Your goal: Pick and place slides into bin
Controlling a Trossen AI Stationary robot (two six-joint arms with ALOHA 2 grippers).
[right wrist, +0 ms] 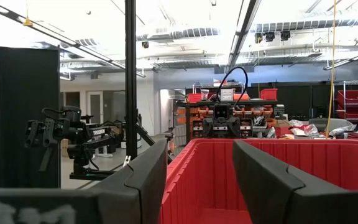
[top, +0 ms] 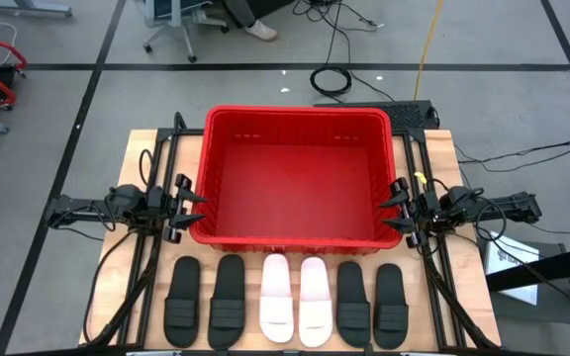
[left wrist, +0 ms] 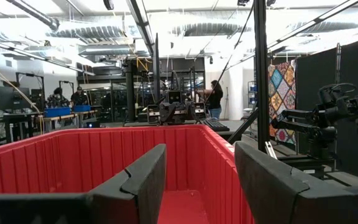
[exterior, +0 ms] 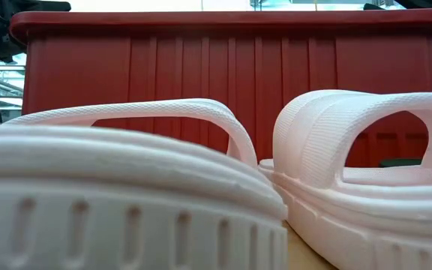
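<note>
Both sets of jaws stand apart and hold nothing: the left gripper (top: 188, 206) sits level just outside the bin's left wall, the right gripper (top: 396, 210) just outside its right wall, each pointing inward at the rim. Six slides lie in a row on the desk (top: 132, 158) along its near edge, just in front of the bin (top: 295, 119): two black slides (top: 206, 299) on the left, a pale pair (top: 296, 297) in the middle, two more black slides (top: 370, 301) on the right, all with toes away from the bin and none touching it. Nothing shows inside the bin. Beyond the desk, a coiled cable (top: 335, 78) lies on the floor, and a person (left wrist: 215, 98) stands far back in the room.
</note>
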